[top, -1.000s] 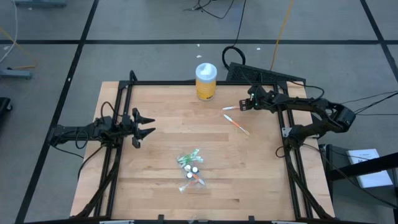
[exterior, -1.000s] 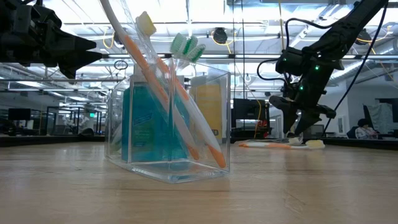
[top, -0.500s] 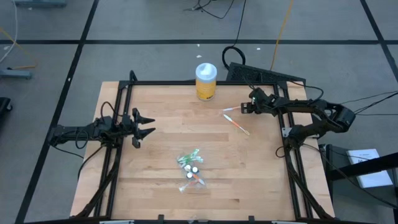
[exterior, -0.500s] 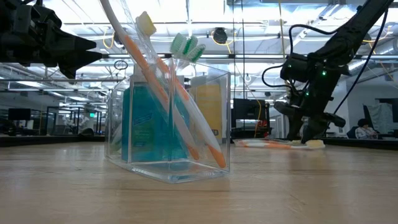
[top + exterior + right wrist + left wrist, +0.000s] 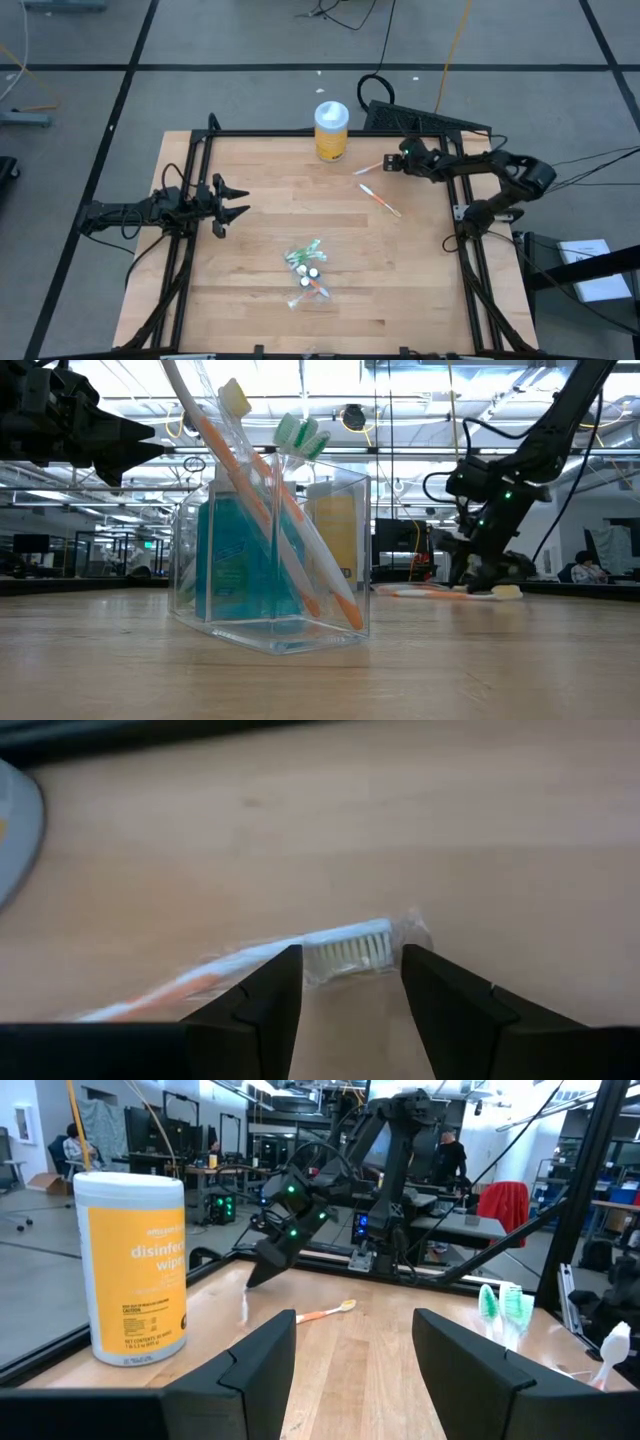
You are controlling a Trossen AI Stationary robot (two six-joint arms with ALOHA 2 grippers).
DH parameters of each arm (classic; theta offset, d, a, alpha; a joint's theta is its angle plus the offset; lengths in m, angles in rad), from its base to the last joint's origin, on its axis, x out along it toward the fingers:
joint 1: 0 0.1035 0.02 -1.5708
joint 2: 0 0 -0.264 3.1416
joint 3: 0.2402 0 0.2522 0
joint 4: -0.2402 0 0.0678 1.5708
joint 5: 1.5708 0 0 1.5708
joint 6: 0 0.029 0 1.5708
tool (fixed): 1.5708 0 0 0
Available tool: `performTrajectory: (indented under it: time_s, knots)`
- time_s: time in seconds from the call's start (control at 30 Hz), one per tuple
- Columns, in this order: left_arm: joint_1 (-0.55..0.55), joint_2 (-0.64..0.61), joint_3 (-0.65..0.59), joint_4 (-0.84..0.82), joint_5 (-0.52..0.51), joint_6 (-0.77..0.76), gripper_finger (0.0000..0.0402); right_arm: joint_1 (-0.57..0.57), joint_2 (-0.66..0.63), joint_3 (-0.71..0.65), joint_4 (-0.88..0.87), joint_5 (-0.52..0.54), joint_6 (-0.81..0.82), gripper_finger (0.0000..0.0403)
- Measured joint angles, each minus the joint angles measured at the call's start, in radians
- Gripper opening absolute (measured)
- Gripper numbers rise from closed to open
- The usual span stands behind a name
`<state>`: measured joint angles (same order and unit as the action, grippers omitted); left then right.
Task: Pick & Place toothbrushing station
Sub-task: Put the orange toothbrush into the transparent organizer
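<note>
Two spread fingers of right pincer (image 5: pixel 345 995) straddle white-bristled orange-handled toothbrush (image 5: pixel 345 945) (w/ wrap); may skid if closing off-centre.

The wooden table (image 5: pixel 250 270) carries a yellow jar (image 5: pixel 331 131) far, two loose toothbrushes (image 5: pixel 379 186) right, the toothbrushing station (image 5: pixel 306 271) near

A yellow-orange jar with a white lid (image 5: pixel 331 131) stands upright at the far edge of the wooden surface (image 5: pixel 250 290), its label reading as disinfecting wipes in the left wrist view. Two loose toothbrushes lie flat on the wood near the far right corner: one wrapped in clear film (image 5: pixel 300 957), the other with an orange handle (image 5: pixel 381 201) just beside it. A black cable (image 5: pixel 372 88) coils on the grey floor beyond the surface
</note>
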<state>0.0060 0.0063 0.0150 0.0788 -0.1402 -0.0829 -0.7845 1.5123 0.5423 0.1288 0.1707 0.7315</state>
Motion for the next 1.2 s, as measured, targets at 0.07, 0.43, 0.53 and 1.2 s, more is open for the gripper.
performTrajectory:
  time_s: [0.07,0.43,0.53,1.2]
  knots:
    - [0.000,0.000,0.000,0.000,0.000,0.000,0.0209,0.000,0.026,0.000,0.051,0.007,-0.008,0.0169]
    - [0.000,0.000,0.000,0.000,0.000,0.000,0.0209,0.001,0.041,-0.003,0.128,0.039,-0.051,0.0124]
    - [0.000,0.000,0.000,0.000,0.000,0.000,0.0209,0.000,0.042,-0.004,0.141,0.040,-0.071,0.0090]
    - [0.000,0.000,0.000,0.000,0.000,0.000,0.0209,0.109,-0.067,-0.005,0.338,-0.068,-0.392,0.0000]
